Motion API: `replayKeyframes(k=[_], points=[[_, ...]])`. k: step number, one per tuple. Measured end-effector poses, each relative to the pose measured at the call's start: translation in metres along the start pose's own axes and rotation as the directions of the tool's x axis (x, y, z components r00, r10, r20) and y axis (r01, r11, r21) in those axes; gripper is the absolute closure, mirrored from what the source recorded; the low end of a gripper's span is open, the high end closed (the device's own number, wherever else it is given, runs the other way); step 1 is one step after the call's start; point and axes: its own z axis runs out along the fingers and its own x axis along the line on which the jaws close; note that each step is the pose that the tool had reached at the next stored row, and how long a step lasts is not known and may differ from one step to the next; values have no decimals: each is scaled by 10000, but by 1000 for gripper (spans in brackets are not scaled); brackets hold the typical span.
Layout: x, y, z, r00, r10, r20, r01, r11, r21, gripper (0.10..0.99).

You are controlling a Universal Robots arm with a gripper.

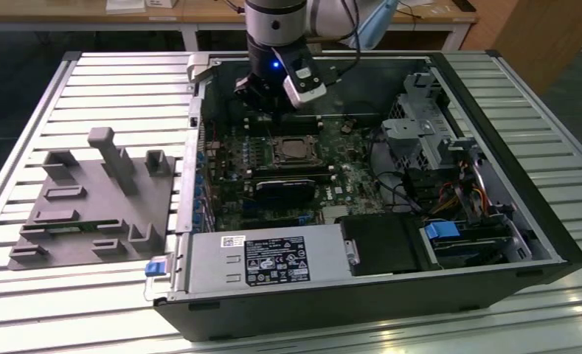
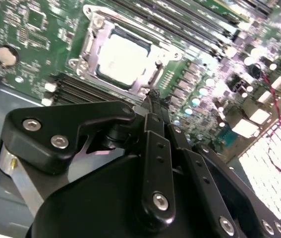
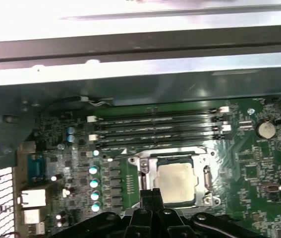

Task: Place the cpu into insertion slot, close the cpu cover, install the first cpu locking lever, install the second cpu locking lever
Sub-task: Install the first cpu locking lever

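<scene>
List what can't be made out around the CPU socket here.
- Edge of the cpu cover nearest the pincer: hidden behind the pincer in the first wrist view.
- Surface of the cpu: washed out by glare in the second wrist view.
- Whether the cpu cover is latched down: too small in the exterior view.

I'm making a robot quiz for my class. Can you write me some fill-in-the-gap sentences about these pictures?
1. The cpu sits on the ___ motherboard.
2. The silvery cpu cover lies ___ over the cpu.
3. The gripper hangs ___ the open computer case, close to the cpu.
4. Outside the computer case, on the exterior view's left, lies a ___ holder with posts.

Missing words: green; closed; inside; grey.
</scene>
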Motion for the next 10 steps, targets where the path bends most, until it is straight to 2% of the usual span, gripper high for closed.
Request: replayKeyframes(k=[5,8,10], points=[[123,-12,-4,10000,-2,29,2,10000,-3,984],[171,-16,-6,10000,-1,32,1,10000,-10,984],[190,-20,-7,10000,0,29,0,10000,-60,984]])
